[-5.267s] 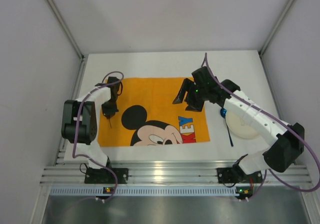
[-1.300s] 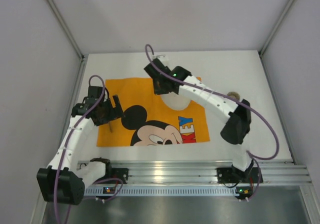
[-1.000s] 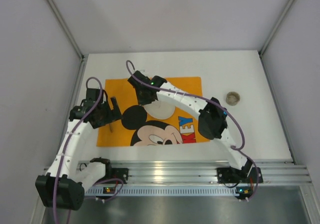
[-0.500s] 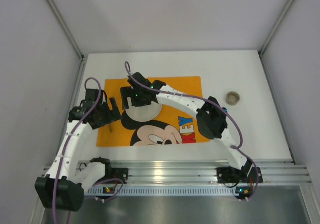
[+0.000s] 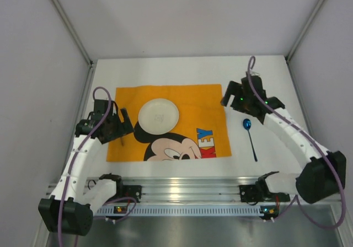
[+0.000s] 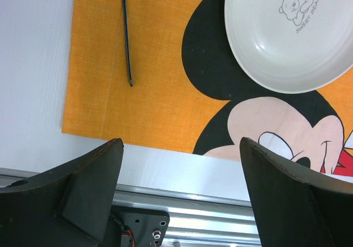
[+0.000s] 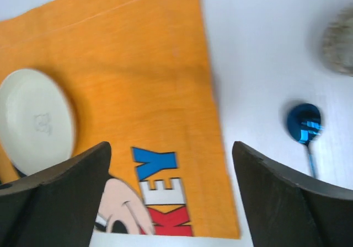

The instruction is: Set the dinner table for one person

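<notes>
My left gripper [image 6: 182,143] hangs spread wide over the near left part of the mat [image 6: 154,92], holding nothing. A thin dark stick [image 6: 127,32] lies on the mat ahead of one finger. The plate [image 6: 287,37] sits on the mat ahead of the other, clear of both. The rail [image 6: 220,205] runs just behind these fingers.

My right gripper [image 7: 171,148] is just as wide and empty, above the mat's right edge. Out past its right finger the spoon [image 7: 304,127] lies on the bare table [image 7: 259,65], off the mat, blue bowl farther out than the handle. Farther out again is a blurred grey thing [image 7: 339,48]. The table lies under both grippers.
</notes>
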Motion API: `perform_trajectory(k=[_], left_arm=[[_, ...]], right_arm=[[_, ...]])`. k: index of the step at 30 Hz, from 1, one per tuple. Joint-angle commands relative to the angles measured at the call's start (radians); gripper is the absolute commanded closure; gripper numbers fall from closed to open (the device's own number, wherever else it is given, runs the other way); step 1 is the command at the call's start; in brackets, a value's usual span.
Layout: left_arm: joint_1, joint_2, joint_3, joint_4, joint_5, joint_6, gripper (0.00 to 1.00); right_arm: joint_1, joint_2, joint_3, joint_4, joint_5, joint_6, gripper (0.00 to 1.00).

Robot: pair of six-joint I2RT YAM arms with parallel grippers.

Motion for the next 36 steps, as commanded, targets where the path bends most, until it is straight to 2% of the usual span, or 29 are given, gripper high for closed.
perform_trajectory(k=[1,2,7,12,15,24,30,31,32,33,36], left_arm=[[-0.002,-0.017,-0.013,0.020,-0.005,-0.010,0.09],[-0.002,-0.014,-0.013,0.018,-0.007,-0.011,0.09],[-0.004,-0.011,-0.014,0.020,-0.003,-0.010,0.09],[-0.005,-0.014,-0.013,0.017,-0.004,-0.011,0.09],[-0.005,-0.022,-0.013,0.014,-0.007,-0.011,0.09],[-0.011,-0.029,-0.013,0.007,-0.023,-0.017,0.09],[-0.011,-0.029,-0.014,0.015,-0.026,-0.020,0.09],[-0.011,-0.028,-0.016,0.015,-0.028,-0.020,0.09],[-0.011,-0.028,-0.017,0.018,-0.030,-0.020,0.09],[-0.011,-0.026,-0.017,0.017,-0.028,-0.020,0.09],[-0.011,-0.025,-0.017,0.017,-0.030,-0.020,0.09]], right_arm=[[-0.089,-0.067,-0.173,-0.023,-0.009,-0.016,0.17],[-0.153,-0.079,-0.198,-0.025,-0.018,-0.020,0.20],[-0.284,-0.087,-0.280,-0.020,-0.051,-0.065,0.36],[-0.384,-0.028,-0.300,-0.028,-0.043,-0.095,0.43],[-0.392,0.037,-0.295,-0.025,-0.032,-0.120,0.44],[-0.389,0.158,-0.323,0.018,-0.026,-0.125,0.57],[-0.389,0.200,-0.333,0.027,-0.014,-0.152,0.78],[-0.386,0.209,-0.332,0.026,-0.014,-0.160,0.91],[-0.381,0.216,-0.332,0.026,-0.011,-0.166,0.96],[-0.377,0.227,-0.330,0.024,-0.012,-0.172,1.00],[-0.344,0.233,-0.317,0.020,-0.005,-0.177,1.00]])
